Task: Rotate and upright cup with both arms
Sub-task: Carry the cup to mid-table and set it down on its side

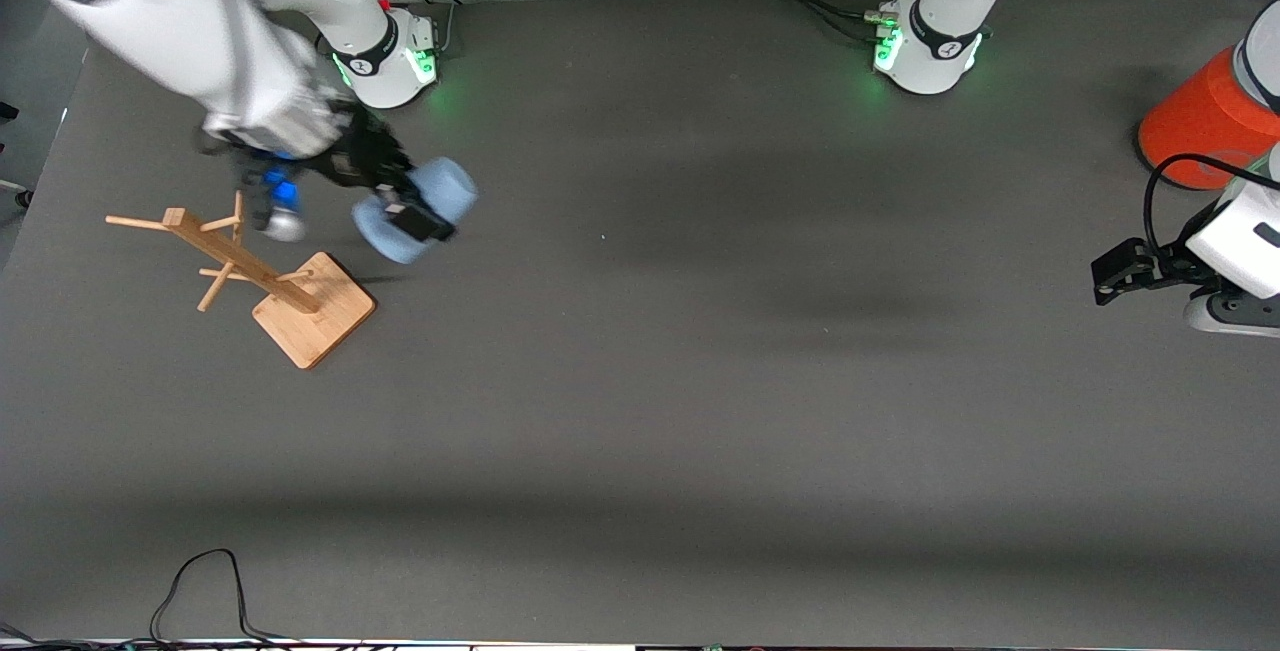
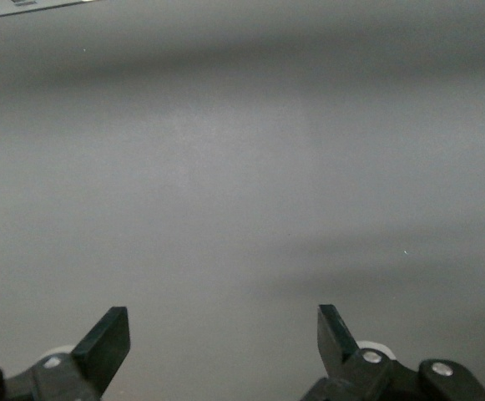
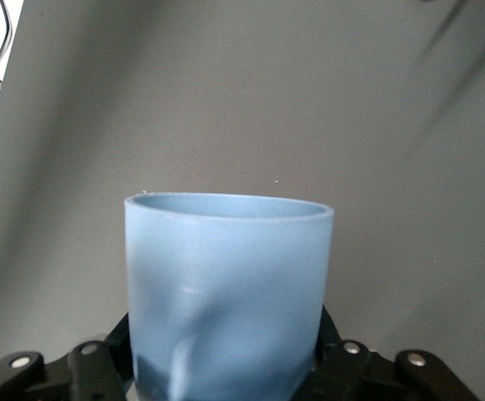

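The light-blue cup [image 1: 447, 187] is held in the air near the wooden rack, at the right arm's end of the table. My right gripper [image 1: 410, 216] is shut on the cup, with a black finger across the cup's wall. In the right wrist view the cup [image 3: 229, 276] fills the space between the jaws of the right gripper [image 3: 225, 372], its rim pointing away from the wrist. My left gripper [image 1: 1110, 276] waits over the table at the left arm's end, near the orange can. In the left wrist view the left gripper [image 2: 224, 326] stands open, with only bare table between its fingers.
A wooden peg rack [image 1: 262, 276] on a square base stands just nearer the front camera than the held cup. A large orange can [image 1: 1205, 121] sits at the left arm's end. A black cable [image 1: 200, 581] loops at the table's front edge.
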